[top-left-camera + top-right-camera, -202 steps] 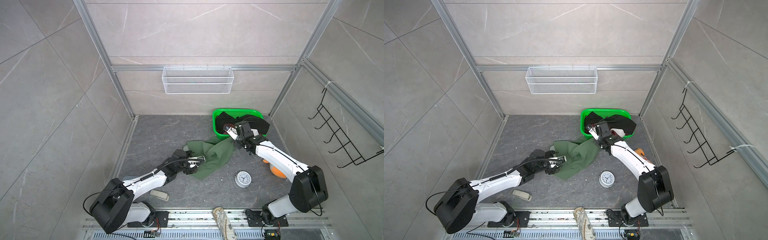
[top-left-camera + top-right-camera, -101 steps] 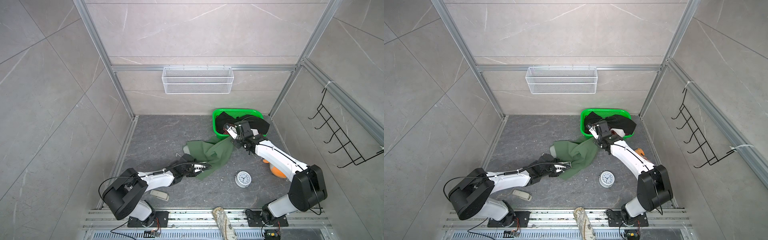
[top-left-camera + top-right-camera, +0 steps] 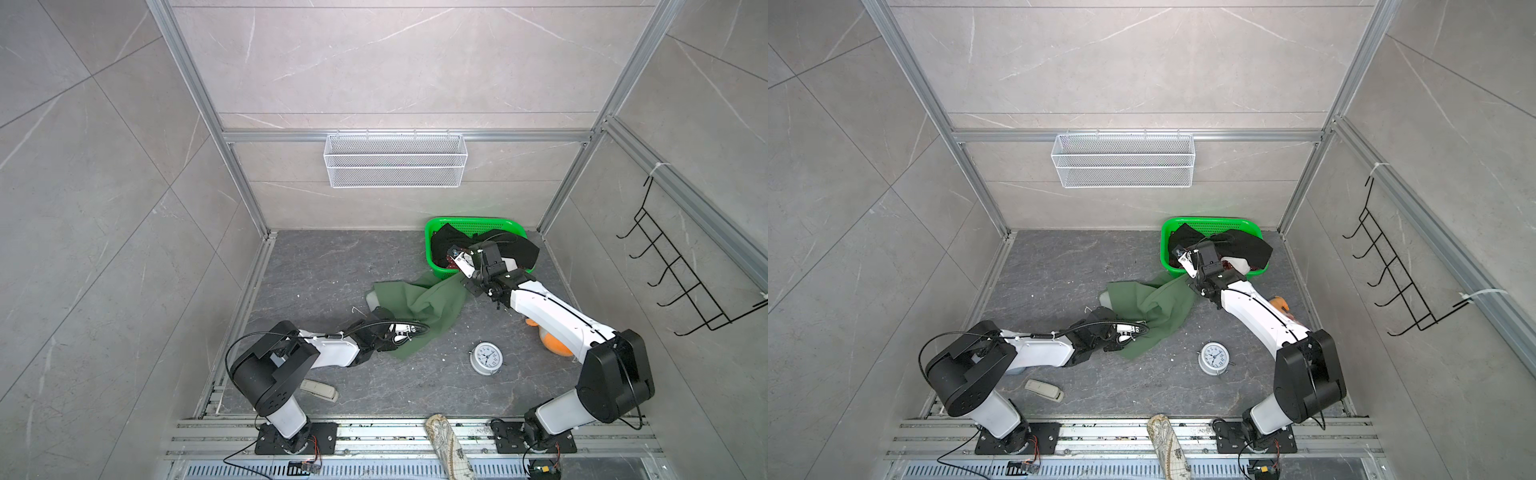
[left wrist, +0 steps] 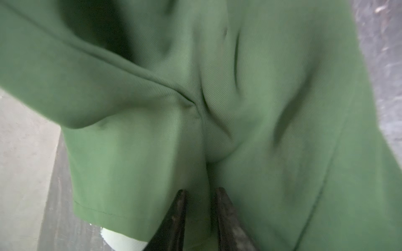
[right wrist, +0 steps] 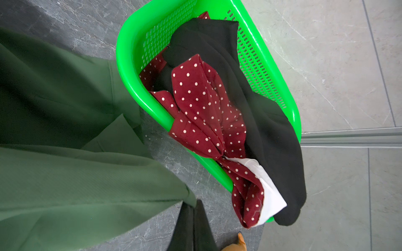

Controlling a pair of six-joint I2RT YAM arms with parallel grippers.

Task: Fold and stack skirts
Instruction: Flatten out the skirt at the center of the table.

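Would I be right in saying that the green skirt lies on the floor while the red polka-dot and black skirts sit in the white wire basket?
Not quite: the red polka-dot skirt and black skirt sit in the green plastic basket, not the white wire basket, as the right wrist view shows. The green skirt does lie on the floor.

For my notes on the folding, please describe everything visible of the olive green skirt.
The olive green skirt is plain woven-looking cloth with stitched hems, crumpled and unfolded on the grey floor beside the green basket. The right gripper pinches one corner near the basket; a fold sits between the left gripper's jaws.
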